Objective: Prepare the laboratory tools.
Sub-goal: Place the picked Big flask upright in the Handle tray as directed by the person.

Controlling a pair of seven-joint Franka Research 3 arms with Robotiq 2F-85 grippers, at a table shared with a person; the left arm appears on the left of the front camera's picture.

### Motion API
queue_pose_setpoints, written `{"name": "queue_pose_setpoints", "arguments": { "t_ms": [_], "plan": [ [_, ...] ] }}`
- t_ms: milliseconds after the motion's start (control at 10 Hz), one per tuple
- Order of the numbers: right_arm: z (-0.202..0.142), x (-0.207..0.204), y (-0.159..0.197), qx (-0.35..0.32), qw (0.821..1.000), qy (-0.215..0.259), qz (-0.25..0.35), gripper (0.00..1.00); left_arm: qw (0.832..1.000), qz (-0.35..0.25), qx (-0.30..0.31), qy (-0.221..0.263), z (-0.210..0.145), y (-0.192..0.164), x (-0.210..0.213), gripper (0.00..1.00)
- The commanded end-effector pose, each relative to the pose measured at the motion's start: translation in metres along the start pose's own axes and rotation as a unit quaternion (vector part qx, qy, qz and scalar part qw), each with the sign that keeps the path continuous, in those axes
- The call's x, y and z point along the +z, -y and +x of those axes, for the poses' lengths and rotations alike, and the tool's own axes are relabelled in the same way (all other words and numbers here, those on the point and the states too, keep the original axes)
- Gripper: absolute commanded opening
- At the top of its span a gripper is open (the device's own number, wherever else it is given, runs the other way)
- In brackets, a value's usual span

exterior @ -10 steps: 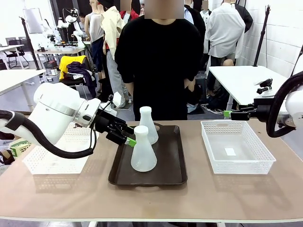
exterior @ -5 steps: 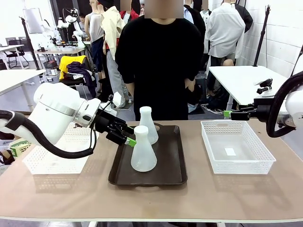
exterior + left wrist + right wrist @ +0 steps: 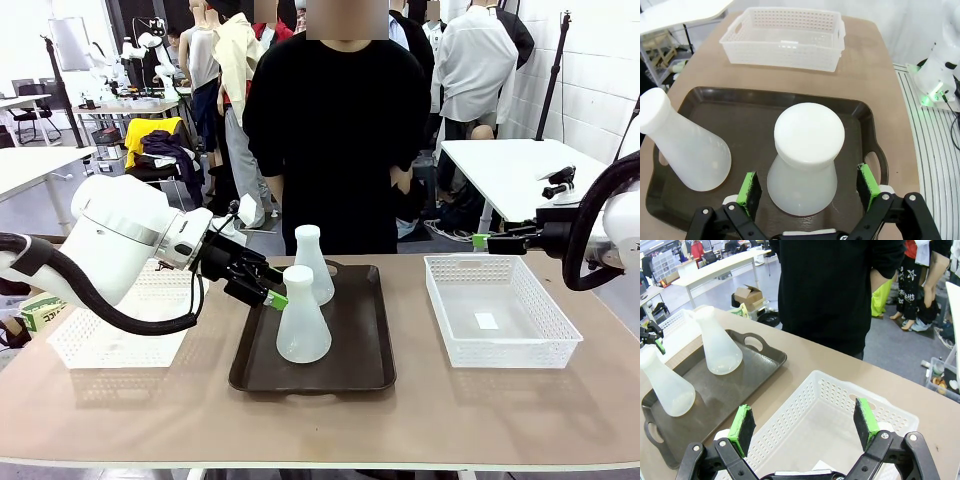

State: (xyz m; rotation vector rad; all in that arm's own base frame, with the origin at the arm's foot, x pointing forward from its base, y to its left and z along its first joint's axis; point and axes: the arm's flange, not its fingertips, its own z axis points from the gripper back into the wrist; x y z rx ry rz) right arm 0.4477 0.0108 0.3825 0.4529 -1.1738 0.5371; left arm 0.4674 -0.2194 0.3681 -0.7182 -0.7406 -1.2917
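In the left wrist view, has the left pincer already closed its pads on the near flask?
No. The left pincer is open, its green pads flanking the near flask with a gap on each side.

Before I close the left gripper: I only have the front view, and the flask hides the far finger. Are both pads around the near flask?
Observer: Yes. In the left wrist view the left gripper is open, and its pads sit on either side of the near flask, with a gap at each pad.
Operator: Is the other flask in the way?
Observer: No. The far flask stands apart from it on the tray, outside the fingers.
Operator: And the right gripper?
Observer: The right gripper is open, facing the white basket, with nothing between its pads.
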Motion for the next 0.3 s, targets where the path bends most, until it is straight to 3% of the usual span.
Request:
{"name": "queue_pose_setpoints", "arguments": {
  "t_ms": [0,200],
  "plan": [
    [-0.001,0.0,-0.0007,-0.005,1.0,-0.001,-0.001,1.0,1.0,-0.003,-0.001,0.007,0.0014,0.0008,0.0003,1.0],
    [-0.001,0.0,-0.0007,-0.005,1.0,-0.001,-0.001,1.0,1.0,-0.003,-0.001,0.007,0.0014,0.0008,0.0003,1.0]
  ]
}}
